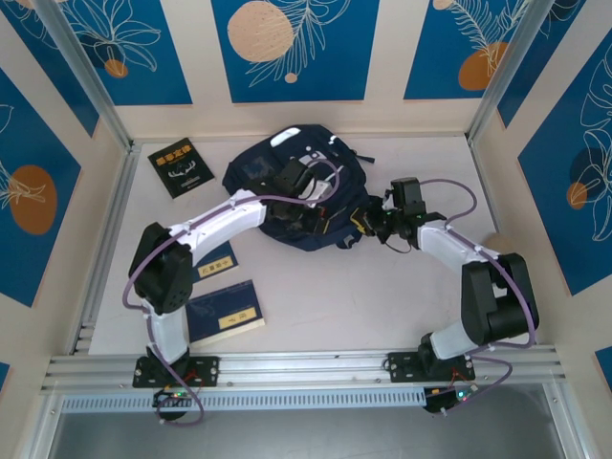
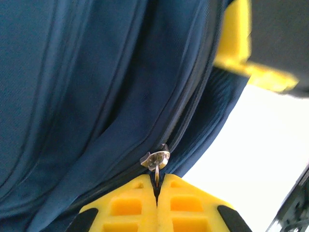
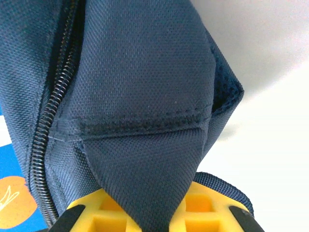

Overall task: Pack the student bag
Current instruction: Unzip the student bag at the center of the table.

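The student bag, dark navy, lies at the back middle of the table. My left gripper reaches across it. In the left wrist view its yellow fingers are pressed together on the bag's metal zipper pull, at the end of a closed zipper seam. My right gripper is at the bag's right edge. In the right wrist view a pointed navy fabric tab of the bag runs down between its yellow fingers, which are shut on it. A zipper's teeth run beside the tab.
A black book lies at the back left. A navy book lies near the left arm's base, and another small book is partly under that arm. Patterned walls and metal posts enclose the table on three sides.
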You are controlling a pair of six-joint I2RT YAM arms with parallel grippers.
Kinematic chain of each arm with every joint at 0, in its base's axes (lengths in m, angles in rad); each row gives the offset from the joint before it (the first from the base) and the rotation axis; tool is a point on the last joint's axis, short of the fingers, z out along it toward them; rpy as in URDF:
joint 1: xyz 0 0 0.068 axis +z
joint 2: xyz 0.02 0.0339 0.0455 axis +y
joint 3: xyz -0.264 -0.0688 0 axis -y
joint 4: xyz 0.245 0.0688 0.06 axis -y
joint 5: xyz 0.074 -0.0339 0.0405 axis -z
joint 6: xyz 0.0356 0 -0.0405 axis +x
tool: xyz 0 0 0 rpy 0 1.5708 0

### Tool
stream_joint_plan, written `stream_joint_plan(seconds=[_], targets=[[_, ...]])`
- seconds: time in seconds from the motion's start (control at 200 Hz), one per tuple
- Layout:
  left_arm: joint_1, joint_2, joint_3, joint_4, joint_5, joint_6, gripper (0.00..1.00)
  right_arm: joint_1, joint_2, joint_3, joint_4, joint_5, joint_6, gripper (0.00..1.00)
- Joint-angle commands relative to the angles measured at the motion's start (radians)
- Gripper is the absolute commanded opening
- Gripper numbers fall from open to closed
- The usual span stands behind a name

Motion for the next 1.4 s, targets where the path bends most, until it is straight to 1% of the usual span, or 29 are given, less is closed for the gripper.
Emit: stream_joint_plan(seconds=[0.0,0.08,0.245,0.365,0.495,0.655,0.77,0.97,1.105,1.24,1.395], targets=[[0.027,-0.088,-0.066,-0.129,-0.026,0.071,0.0,-0.03,-0.043,0.031,-0.039,0.074,-0.037,0.06],[0.039,-0.107,-0.116,-0.141,-0.047,0.081,0.0,-0.036,-0.045,0.033,-0.055,0.083,-0.038,0.06],[0.072,-0.131,-0.197,-0.135,-0.144,0.094,0.0,-0.05,-0.064,0.042,-0.105,0.105,-0.062,0.05],[0.099,-0.128,-0.215,-0.138,-0.227,0.125,0.0,-0.065,-0.091,0.047,-0.154,0.123,-0.089,0.05],[0.124,-0.14,-0.253,-0.105,-0.299,0.16,0.0,-0.088,-0.121,0.039,-0.188,0.141,-0.108,0.05],[0.157,-0.14,-0.271,-0.079,-0.409,0.175,0.0,-0.112,-0.146,0.027,-0.222,0.167,-0.116,0.04],[0.19,-0.131,-0.277,-0.038,-0.442,0.175,0.0,-0.128,-0.161,0.018,-0.239,0.179,-0.122,0.04],[0.243,-0.054,-0.222,0.039,-0.444,0.188,0.0,-0.15,-0.189,-0.008,-0.251,0.188,-0.129,0.04],[0.258,0.015,-0.147,0.083,-0.393,0.214,0.0,-0.155,-0.196,-0.035,-0.232,0.167,-0.131,0.04],[0.266,0.105,-0.038,0.091,-0.347,0.226,0.0,-0.152,-0.177,-0.063,-0.183,0.109,-0.114,0.04],[0.271,0.2,0.084,0.095,-0.299,0.23,0.0,-0.14,-0.16,-0.081,-0.161,0.083,-0.088,0.06]])
